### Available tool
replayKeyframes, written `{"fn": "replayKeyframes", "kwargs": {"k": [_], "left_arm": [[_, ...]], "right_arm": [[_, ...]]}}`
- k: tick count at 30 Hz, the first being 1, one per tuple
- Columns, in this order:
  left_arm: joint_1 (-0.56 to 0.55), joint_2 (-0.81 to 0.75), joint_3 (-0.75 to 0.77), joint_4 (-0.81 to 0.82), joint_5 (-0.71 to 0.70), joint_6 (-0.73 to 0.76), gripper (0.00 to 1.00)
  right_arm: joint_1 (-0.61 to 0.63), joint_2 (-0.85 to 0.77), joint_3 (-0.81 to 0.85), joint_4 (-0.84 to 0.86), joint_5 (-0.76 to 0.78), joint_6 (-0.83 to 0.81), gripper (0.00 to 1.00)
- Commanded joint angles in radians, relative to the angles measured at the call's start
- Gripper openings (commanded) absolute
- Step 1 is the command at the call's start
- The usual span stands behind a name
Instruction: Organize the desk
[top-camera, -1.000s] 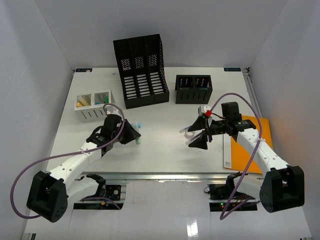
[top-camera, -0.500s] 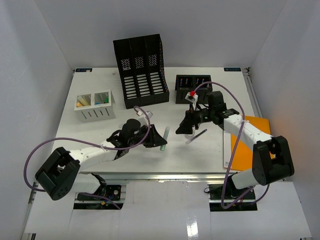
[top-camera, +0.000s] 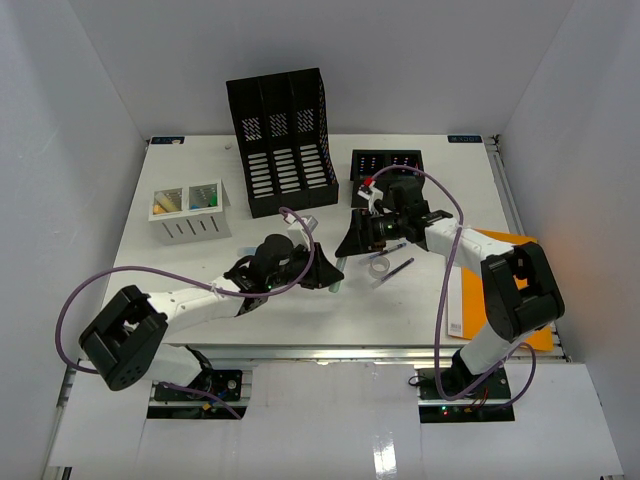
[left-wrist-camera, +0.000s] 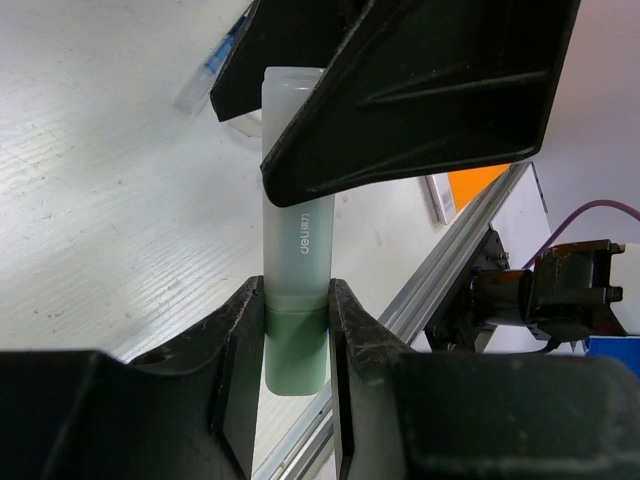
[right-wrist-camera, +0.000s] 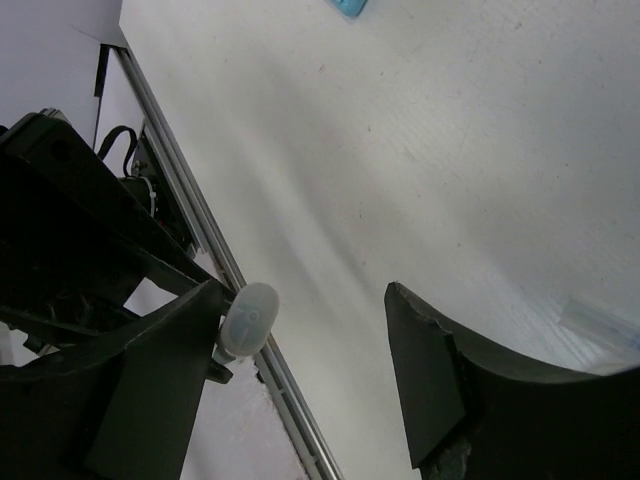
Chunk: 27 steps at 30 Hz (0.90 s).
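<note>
The left gripper (left-wrist-camera: 297, 298) pinches a pale green translucent plastic tube (left-wrist-camera: 297, 225) by its darker green end. The right gripper (right-wrist-camera: 305, 300) stands spread around the tube's whitish cap, which lies against one finger and clear of the other. The large flat white desk (top-camera: 400, 310) lies beneath both sets of fingers.
</note>
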Motion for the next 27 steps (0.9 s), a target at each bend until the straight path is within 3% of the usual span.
{"fn": "replayKeyframes", "kwargs": {"k": [1, 11, 14, 21, 27], "left_arm": [[-0.009, -0.009, 0.037, -0.001, -0.025, 0.039, 0.00], [-0.011, 0.014, 0.069, -0.030, -0.040, 0.058, 0.00], [-0.011, 0.026, 0.082, -0.037, -0.043, 0.060, 0.06], [-0.011, 0.037, 0.113, -0.070, -0.041, 0.075, 0.34], [-0.011, 0.039, 0.147, -0.107, -0.034, 0.098, 0.43]], "right_arm": [[0.000, 0.021, 0.058, 0.027, -0.035, 0.039, 0.62], [0.004, -0.005, 0.033, 0.072, -0.102, 0.050, 0.29], [0.004, -0.019, 0.028, 0.076, -0.115, 0.036, 0.17], [0.018, -0.058, 0.040, 0.035, -0.132, -0.070, 0.09], [0.048, -0.093, 0.045, -0.015, -0.120, -0.179, 0.08]]}}
